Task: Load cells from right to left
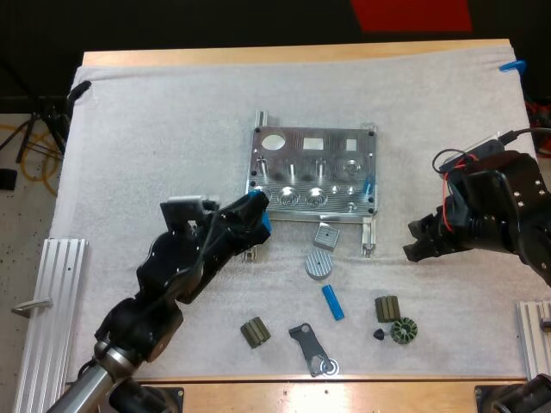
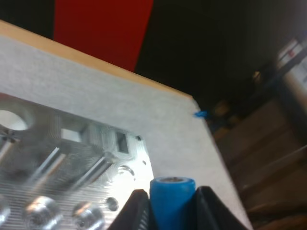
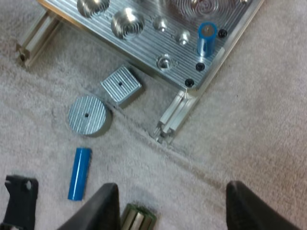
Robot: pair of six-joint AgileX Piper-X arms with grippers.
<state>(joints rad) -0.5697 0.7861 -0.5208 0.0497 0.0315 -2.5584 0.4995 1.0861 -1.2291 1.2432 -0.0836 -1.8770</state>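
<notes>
Starting nearest: a spare cell [image 1: 332,303] lies flat on the mat [image 1: 155,129] near the desk's front edge. Its long axis runs roughly near-to-far, and small dark parts [image 1: 254,332] are scattered around it.

Left gripper [image 1: 256,217]: its fingers [image 2: 136,211] are clamped on both sides of a blue cell [image 2: 172,199], with the end cap sticking out above the tips. It's a smooth bright-blue cylinder with a flat grey-rimmed top. Its long axis runs across the fingers, and it is tilted, not plumb.

Right gripper [image 1: 424,243]: its fingers [image 3: 108,206] are spread wide and hold nothing. It hangs above the mat well off the fixture's right side.

The fixture [image 1: 314,172] is beyond both grippers. The held cell sits at its near-left corner, just over the edge. One seated cell [image 3: 207,38] stands upright at the fixture's right end, in the near row.

Key relation: going right to left, the next seat should be just left of the seated cell. That puts the target to the right of, and slightly beyond, the held cell. The left arm has the part and is the nearer one. My read is that the cell needs tipping to vertical before it goes down. I can't tell from these views which socket it takes.
</notes>
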